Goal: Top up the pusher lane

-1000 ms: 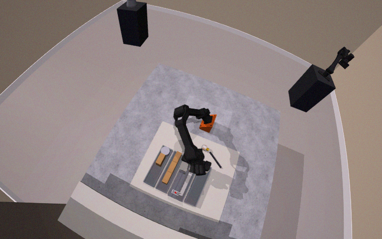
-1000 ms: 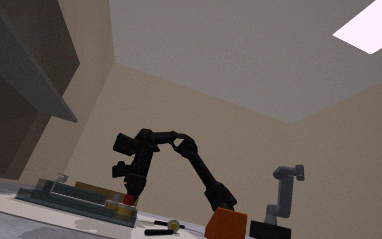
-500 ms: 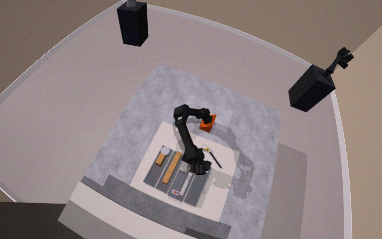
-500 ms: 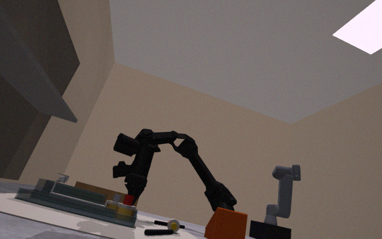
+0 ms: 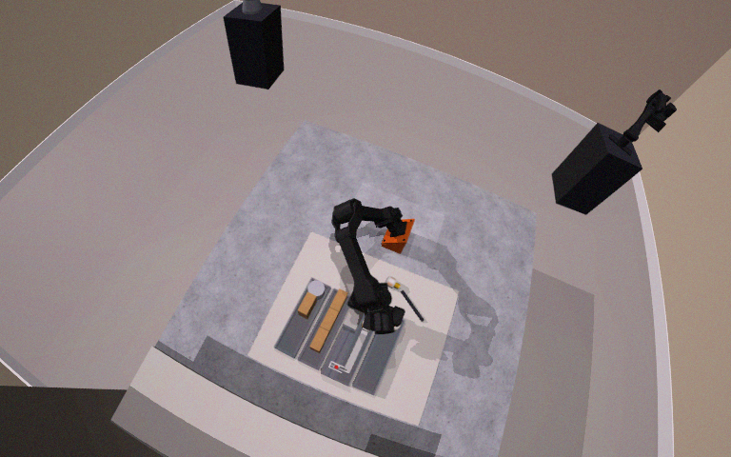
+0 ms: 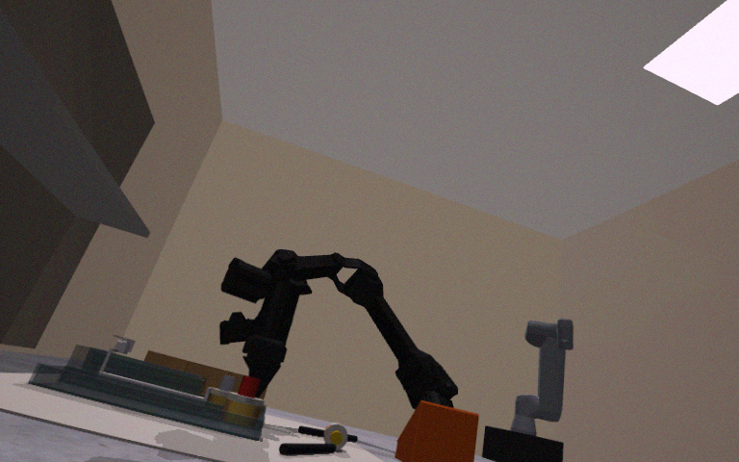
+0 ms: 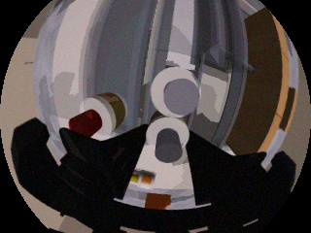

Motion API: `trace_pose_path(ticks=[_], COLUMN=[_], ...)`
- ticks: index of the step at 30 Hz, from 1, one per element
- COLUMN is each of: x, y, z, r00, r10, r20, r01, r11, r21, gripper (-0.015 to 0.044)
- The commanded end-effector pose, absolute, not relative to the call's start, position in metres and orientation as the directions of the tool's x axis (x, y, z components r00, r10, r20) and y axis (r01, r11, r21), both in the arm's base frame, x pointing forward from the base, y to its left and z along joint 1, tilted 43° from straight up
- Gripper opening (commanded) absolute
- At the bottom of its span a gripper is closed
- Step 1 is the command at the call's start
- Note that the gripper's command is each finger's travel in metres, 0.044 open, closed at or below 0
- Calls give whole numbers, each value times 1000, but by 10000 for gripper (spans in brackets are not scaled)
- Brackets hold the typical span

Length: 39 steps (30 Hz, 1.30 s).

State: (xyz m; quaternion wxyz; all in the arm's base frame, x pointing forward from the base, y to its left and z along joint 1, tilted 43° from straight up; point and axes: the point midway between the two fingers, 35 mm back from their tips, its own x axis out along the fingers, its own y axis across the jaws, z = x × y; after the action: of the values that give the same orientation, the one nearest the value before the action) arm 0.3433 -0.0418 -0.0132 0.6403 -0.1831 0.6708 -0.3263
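My gripper (image 6: 264, 389) (image 7: 167, 131) points down at the front end of the lanes, shut on a jar with a white lid and dark grey knob (image 7: 168, 146). The matching jar (image 7: 176, 92) (image 6: 227, 382) stands directly behind it in the sprung lane (image 5: 343, 352); their lids look close together or touching. The arm hides both jars in the top view, and the red-knobbed jar hides the held one in the exterior view. The held jar's base, the front stop and the contact with the pusher plate are not clear.
A red-knobbed jar (image 6: 248, 386) (image 7: 97, 117) stands in the neighbouring lane. Brown boxes (image 5: 328, 320) fill the lane on the other side. A round-lidded item (image 5: 316, 288) fronts the far lane. A white-and-yellow piece (image 5: 393, 282) (image 6: 336, 436) and an orange block (image 5: 397, 238) (image 6: 441, 433) are in front.
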Motion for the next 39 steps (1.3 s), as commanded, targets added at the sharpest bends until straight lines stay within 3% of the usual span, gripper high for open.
trace_pose_path(ticks=[1, 21, 33, 39], x=[344, 341, 341, 342], y=[-44, -41, -41, -34], z=[-12, -13, -14, -5], r00=[-105, -105, -105, -105], r10=[-668, -668, -668, -668], r20=[-736, -737, -737, -737], r01=[181, 181, 181, 181], r11=[715, 715, 715, 716], r21=[-675, -675, -675, -674], gripper=[0, 0, 306, 306])
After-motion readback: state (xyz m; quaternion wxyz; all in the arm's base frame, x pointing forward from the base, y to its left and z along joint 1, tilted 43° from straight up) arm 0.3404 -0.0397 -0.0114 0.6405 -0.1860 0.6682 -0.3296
